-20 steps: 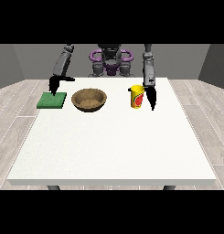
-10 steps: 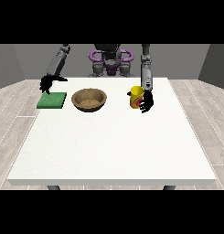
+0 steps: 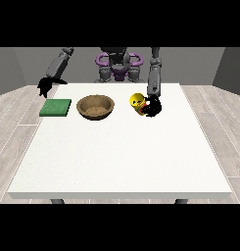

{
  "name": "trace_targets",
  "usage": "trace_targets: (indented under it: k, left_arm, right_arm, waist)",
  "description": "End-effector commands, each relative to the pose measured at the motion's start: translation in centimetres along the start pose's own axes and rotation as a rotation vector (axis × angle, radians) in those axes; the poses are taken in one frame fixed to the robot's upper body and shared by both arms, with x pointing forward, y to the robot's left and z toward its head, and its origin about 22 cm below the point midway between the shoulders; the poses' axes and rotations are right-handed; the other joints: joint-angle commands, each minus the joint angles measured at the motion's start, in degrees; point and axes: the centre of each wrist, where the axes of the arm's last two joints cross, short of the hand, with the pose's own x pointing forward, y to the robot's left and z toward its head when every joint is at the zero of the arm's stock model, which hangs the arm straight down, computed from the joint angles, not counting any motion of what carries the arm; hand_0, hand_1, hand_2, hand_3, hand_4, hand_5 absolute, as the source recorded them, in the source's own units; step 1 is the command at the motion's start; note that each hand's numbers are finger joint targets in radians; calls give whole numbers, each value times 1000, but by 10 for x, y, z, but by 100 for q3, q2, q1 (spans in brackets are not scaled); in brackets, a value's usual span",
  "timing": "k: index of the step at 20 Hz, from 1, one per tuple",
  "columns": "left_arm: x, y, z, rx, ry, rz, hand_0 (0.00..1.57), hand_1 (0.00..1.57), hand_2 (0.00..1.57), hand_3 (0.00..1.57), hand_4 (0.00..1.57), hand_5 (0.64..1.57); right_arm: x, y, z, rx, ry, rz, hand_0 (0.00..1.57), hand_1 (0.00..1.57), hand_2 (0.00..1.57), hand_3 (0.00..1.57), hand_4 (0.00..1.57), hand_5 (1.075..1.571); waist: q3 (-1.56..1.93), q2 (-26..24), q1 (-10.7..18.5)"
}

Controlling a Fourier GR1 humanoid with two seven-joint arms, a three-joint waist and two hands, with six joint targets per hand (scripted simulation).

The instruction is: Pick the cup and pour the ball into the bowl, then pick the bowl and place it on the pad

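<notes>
My robot hand at the view's right (image 3: 153,106) hangs low at the end of a nearly vertical forearm, fingers curled round the cup (image 3: 138,103), which is tipped. My robot hand at the view's left (image 3: 44,85) is raised, arm angled outward; finger pose unclear.

No text, label, brand, number or sign can be read anywhere. The yellow cup (image 3: 137,102) near the counter's (image 3: 121,157) far right edge carries a red patch, but no letters show on it. The green pad (image 3: 56,108) at the far left corner and the wooden bowl (image 3: 95,107) beside it are plain.
</notes>
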Motion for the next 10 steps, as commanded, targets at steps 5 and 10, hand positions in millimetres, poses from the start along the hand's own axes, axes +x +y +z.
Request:
trace_targets:
  k: [5, 10]
  left_arm:
    - [19, -40, -1, -148, -20, -375, 1414, 1414, 1571, 1571, 1236, 1552]
    - [13, -59, 33, -340, -79, -600, 1433, 1433, 1571, 1571, 1183, 1568]
  right_arm:
    - [-17, 10, -15, 14, 118, -40, 0, 0, 310, 251, 282, 1552]
    - [-35, 23, -3, -33, 225, -35, 0, 0, 183, 140, 344, 1550]
  waist:
    - [-34, -907, -88]
    - [-32, -1562, 233]
